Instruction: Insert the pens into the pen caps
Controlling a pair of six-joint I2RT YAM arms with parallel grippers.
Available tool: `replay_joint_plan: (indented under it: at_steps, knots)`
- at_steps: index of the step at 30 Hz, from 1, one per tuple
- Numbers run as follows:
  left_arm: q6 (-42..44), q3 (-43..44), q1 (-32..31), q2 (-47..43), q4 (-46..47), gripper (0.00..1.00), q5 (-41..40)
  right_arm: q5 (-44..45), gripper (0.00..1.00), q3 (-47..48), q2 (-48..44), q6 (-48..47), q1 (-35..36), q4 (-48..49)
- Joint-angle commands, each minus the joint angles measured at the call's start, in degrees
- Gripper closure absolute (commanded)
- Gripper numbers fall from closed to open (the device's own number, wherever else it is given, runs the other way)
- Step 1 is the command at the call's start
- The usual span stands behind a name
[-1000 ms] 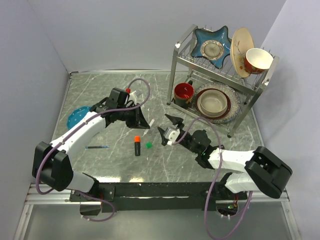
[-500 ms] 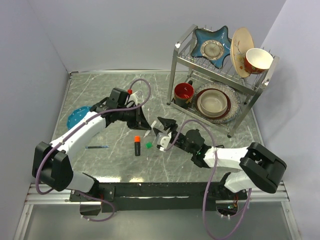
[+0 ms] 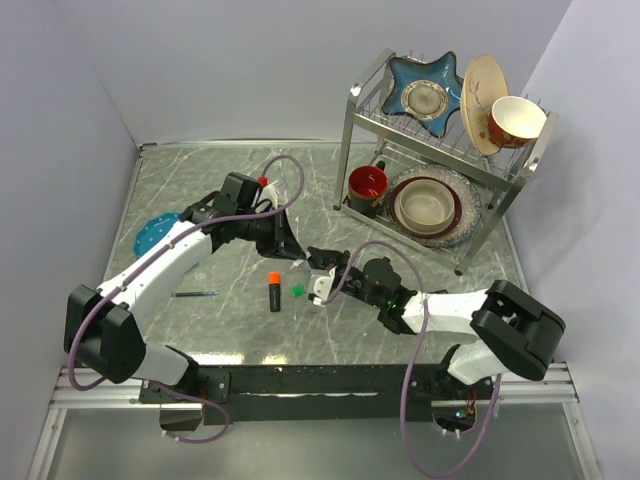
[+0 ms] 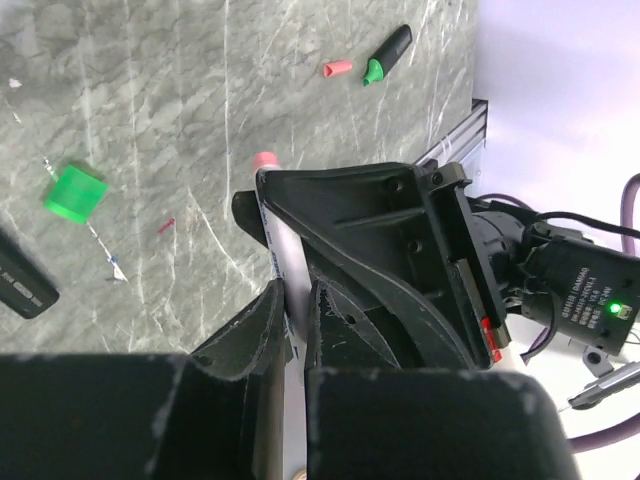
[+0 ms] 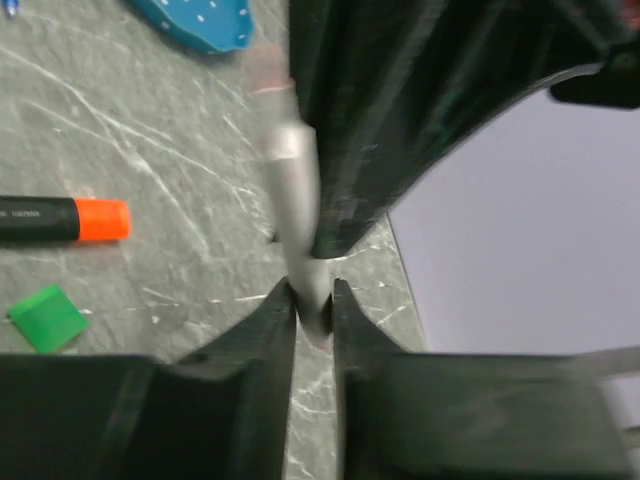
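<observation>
Top view: a dish rack is noted in the far right corner of the table, a blue plate by the left edge. Mid-table lie the orange-tipped marker, its axis near-to-far with the orange end far, the green cap just beside it, and the blue pen leftward. The left gripper and right gripper are set tip to tip above them.

Left wrist: the white pen is pinched between the closed-down fingers, pink end pointing away, crowded by the right gripper's body. The green-tipped marker and pink cap lie beyond.

Right wrist, blurred: the same pen is clamped in the narrowed right jaws, its axis running away from them.
</observation>
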Motion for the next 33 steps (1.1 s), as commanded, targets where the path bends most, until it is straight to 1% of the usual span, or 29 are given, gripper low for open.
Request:
replay_joint_plan:
  at_steps: [1,4,6,7,8,9,10,11,12,13,15,16,17,18,19,20,22,23,24,25,26,28,31,33]
  knots:
    - [-0.54,1.10,-1.02,-2.92,1.53,0.99,4.28,0.81,1.00,0.28,0.99,1.83,0.88,9.02]
    - [0.16,2.41,-1.02,-3.10,0.75,0.99,4.03,-0.06,1.00,-0.42,0.12,3.40,1.23,9.55]
    - [1.03,5.13,-1.02,-3.19,-0.04,0.82,2.46,-2.42,1.00,-0.95,-1.11,5.60,1.67,8.51]
    - [1.30,6.27,-1.02,-3.36,-0.39,0.61,1.40,-3.66,1.00,-1.12,-2.86,8.40,1.84,7.80]
    - [1.56,8.89,-0.93,-3.62,-0.40,0.53,0.26,-4.71,1.00,-1.39,-3.75,9.99,2.02,7.36]
    - [2.09,10.31,-0.76,-3.89,-0.31,0.48,-1.41,-5.68,1.00,-2.26,-4.63,11.75,2.72,7.88]
    - [2.79,11.80,-0.41,-4.67,-1.27,0.44,-6.56,-5.60,1.00,-2.70,-6.03,15.77,3.33,8.49]
    - [3.67,15.21,-0.23,-5.12,-2.14,0.28,-9.83,-4.99,1.00,-2.80,-6.83,18.42,3.86,8.50]
    - [5.42,16.64,-0.05,-5.73,-2.85,0.23,-14.04,-5.77,1.00,-2.71,-7.96,21.31,4.04,7.63]
    - [6.39,17.43,0.12,-7.65,-2.86,0.19,-18.43,-8.48,1.00,-2.88,-10.06,27.87,4.13,7.62]
    - [8.15,17.27,1.34,-10.12,0.38,0.17,-20.31,-8.86,1.00,-2.80,-11.57,35.63,4.13,9.19]
    - [8.68,16.57,1.96,-12.65,1.96,0.17,-20.41,-7.81,1.00,-2.36,-12.97,43.33,4.04,8.77]
    - [9.29,14.56,2.58,-14.07,5.54,0.17,-19.10,-5.62,1.00,-0.88,-13.77,47.23,4.13,7.89]
    - [10.61,13.15,2.58,-16.70,7.49,0.18,-18.39,-4.99,1.00,0.18,-15.08,50.75,4.13,4.58]
    - [11.05,11.40,2.58,-18.20,9.52,0.18,-17.43,-4.81,1.00,1.41,-15.53,56.70,3.96,2.28]
    - [11.41,7.29,2.67,-19.78,14.32,0.19,-14.46,-4.90,1.00,3.95,-15.80,59.20,3.95,-1.48]
    - [12.38,2.70,2.67,-23.92,19.44,0.20,-9.71,-6.73,1.00,5.63,-16.15,66.21,3.43,-2.92]
    - [12.20,-1.59,2.67,-25.15,21.64,0.21,-7.95,-8.05,1.00,6.68,-16.15,68.26,3.17,-3.01]
    - [12.11,-3.46,2.58,-26.81,25.75,0.22,-3.66,-8.85,1.00,7.04,-16.41,70.37,2.99,-3.10]
    - [12.11,-4.95,2.67,-27.44,27.10,0.23,-1.71,-9.64,1.00,7.40,-16.33,73.95,2.73,-2.84]
    - [12.37,-6.97,2.58,-27.79,27.90,0.24,0.40,-10.34,1.00,7.83,-16.33,75.56,2.38,-2.66]
    - [12.55,-8.13,2.67,-27.80,29.05,0.25,3.75,-11.75,1.00,7.93,-15.71,78.63,1.85,-1.17]
    - [12.03,-9.97,2.58,-27.01,30.62,0.31,7.27,-14.21,1.00,8.27,-13.96,82.42,0.09,0.59]
    - [11.85,-10.50,2.67,-26.22,31.24,0.33,9.11,-16.14,1.00,9.33,-12.38,85.13,-1.57,0.77]
